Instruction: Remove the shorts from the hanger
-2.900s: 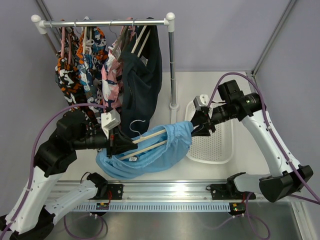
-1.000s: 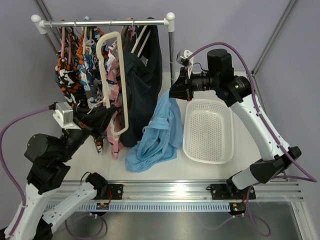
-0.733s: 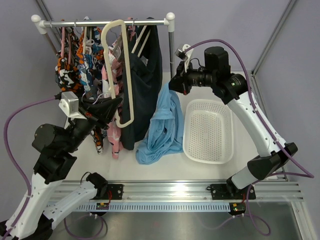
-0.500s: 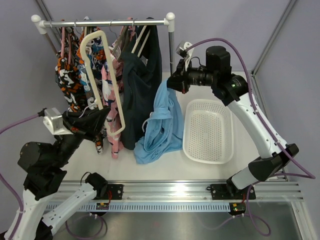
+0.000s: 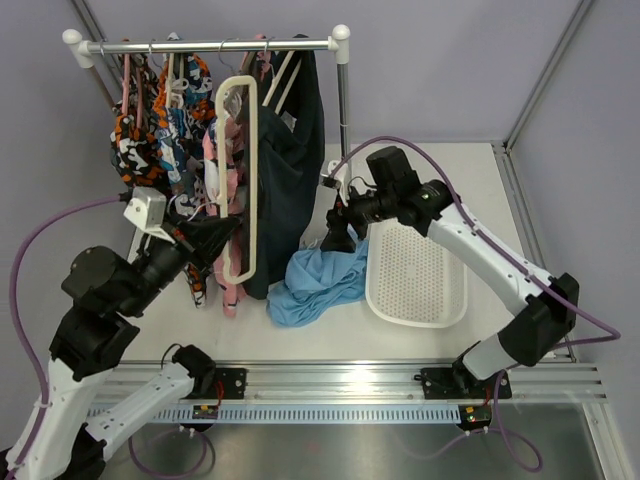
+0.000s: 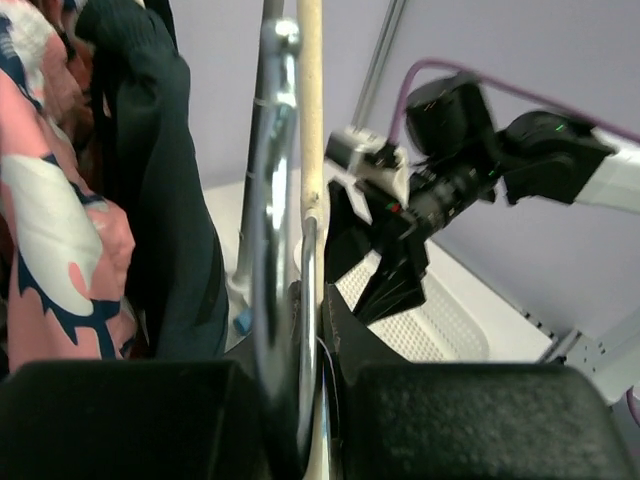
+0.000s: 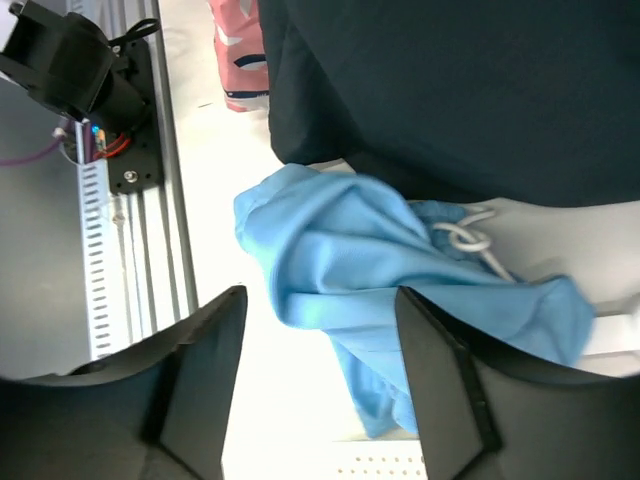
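The left end effector (image 5: pixel 220 233) is nearest, on the left side of the scene. It is clamped shut on the long bar of a cream hanger (image 5: pixel 243 180), at the hook. The hanger stands upright as a bare loop with no garment on it. In the left wrist view, the dark fingers (image 6: pixel 130 415) press from both sides on the hanger's metal hook and pale bar.

Slightly farther in, at the middle of the pale tabletop (image 5: pixel 480 180), the light blue shorts (image 5: pixel 318 285) lie in a crumpled heap, free of any hanger. A white drawstring (image 7: pixel 468 236) trails from them. Their right edge is just beside a white basket (image 5: pixel 415 270).

The right end effector (image 5: pixel 337 236) hovers directly over the heap. Its jaws are apart and hold nothing; the right wrist view shows the blue cloth lying below, between the two fingers (image 7: pixel 200 370).

Behind the heap, the navy shorts (image 5: pixel 288 170) hang from the rack (image 5: pixel 200 45) at the far edge. To their left hang a pink patterned garment (image 5: pixel 222 165) and orange, black and white patterned garments (image 5: pixel 150 130).
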Robot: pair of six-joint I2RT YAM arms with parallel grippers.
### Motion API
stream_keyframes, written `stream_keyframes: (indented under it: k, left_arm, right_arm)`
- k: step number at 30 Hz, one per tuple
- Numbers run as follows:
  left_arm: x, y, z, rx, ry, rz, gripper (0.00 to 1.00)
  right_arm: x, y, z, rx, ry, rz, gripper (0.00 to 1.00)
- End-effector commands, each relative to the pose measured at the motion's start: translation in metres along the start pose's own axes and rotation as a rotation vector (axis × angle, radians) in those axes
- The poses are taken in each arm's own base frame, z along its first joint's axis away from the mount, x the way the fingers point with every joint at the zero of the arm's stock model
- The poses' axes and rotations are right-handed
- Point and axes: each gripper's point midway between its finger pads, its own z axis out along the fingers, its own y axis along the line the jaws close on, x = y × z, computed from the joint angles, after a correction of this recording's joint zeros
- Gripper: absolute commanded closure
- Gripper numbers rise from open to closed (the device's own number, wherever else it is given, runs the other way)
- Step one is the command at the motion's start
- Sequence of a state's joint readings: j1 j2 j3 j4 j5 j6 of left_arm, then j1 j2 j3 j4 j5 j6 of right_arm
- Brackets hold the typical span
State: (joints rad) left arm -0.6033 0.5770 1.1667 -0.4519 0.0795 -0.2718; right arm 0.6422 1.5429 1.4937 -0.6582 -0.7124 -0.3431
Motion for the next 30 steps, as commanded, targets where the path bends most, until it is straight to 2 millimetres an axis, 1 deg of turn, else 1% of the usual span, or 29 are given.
stream_keyframes:
  k: [1,2,3,4,5,6,7,8,9,10,11,13,14,16,17,19,22,24,28,30]
  left_arm:
    - [-0.007,-0.016,0.003,0.059,0.048,-0.046,1.0]
    - [0.0,-0.017,0.01,0.068,0.092,-0.053,1.0]
    - [0.009,-0.025,0.008,0.108,0.147,-0.062,1.0]
    - [0.008,-0.03,0.007,0.133,0.167,-0.063,1.0]
    - [0.014,-0.033,0.007,0.149,0.199,-0.066,1.0]
    - [0.027,-0.037,0.006,0.178,0.263,-0.078,1.0]
    - [0.032,-0.039,0.004,0.195,0.288,-0.078,1.0]
    - [0.043,-0.043,-0.001,0.227,0.335,-0.075,1.0]
    - [0.05,-0.044,-0.004,0.241,0.36,-0.072,1.0]
    - [0.057,-0.045,-0.005,0.254,0.386,-0.07,1.0]
    - [0.071,-0.047,-0.01,0.287,0.437,-0.068,1.0]
    - [0.087,-0.05,-0.015,0.328,0.486,-0.074,1.0]
    - [0.098,-0.055,-0.02,0.369,0.523,-0.084,1.0]
    - [0.108,-0.056,-0.023,0.394,0.55,-0.087,1.0]
    - [0.117,-0.057,-0.028,0.414,0.577,-0.083,1.0]
    - [0.125,-0.056,-0.033,0.424,0.6,-0.074,1.0]
    - [0.141,-0.053,-0.04,0.437,0.651,-0.064,1.0]
    - [0.149,-0.053,-0.044,0.453,0.678,-0.063,1.0]
    - [0.151,-0.056,-0.047,0.48,0.676,-0.05,1.0]
    - [0.15,-0.058,-0.048,0.501,0.678,-0.05,1.0]
  right_arm:
    - [-0.035,0.016,-0.045,0.073,-0.087,-0.171,0.24]
    - [-0.04,0.02,-0.053,0.073,-0.1,-0.195,0.22]
    - [-0.045,0.023,-0.067,0.09,-0.119,-0.227,0.2]
    - [-0.046,0.027,-0.076,0.092,-0.127,-0.234,0.19]
    - [-0.048,0.032,-0.083,0.079,-0.145,-0.246,0.18]
    - [-0.053,0.038,-0.1,0.1,-0.176,-0.274,0.18]
    - [-0.057,0.035,-0.115,0.133,-0.203,-0.275,0.18]
    - [-0.062,0.042,-0.126,0.121,-0.236,-0.286,0.17]
    - [-0.069,0.052,-0.143,0.134,-0.275,-0.299,0.17]
    - [-0.075,0.051,-0.159,0.161,-0.304,-0.3,0.16]
    - [-0.079,0.062,-0.165,0.13,-0.33,-0.297,0.16]
    - [-0.088,0.075,-0.178,0.123,-0.363,-0.314,0.15]
    - [-0.091,0.083,-0.18,0.098,-0.378,-0.304,0.14]
    - [-0.098,0.09,-0.183,0.074,-0.401,-0.306,0.14]
    - [-0.1,0.093,-0.183,0.051,-0.406,-0.3,0.14]
    - [-0.103,0.095,-0.184,0.038,-0.41,-0.306,0.14]
    - [-0.105,0.093,-0.181,0.017,-0.398,-0.302,0.13]
    - [-0.101,0.089,-0.176,-0.007,-0.375,-0.294,0.13]
    - [-0.091,0.078,-0.163,-0.035,-0.33,-0.304,0.13]
    - [-0.087,0.065,-0.155,-0.03,-0.308,-0.288,0.13]
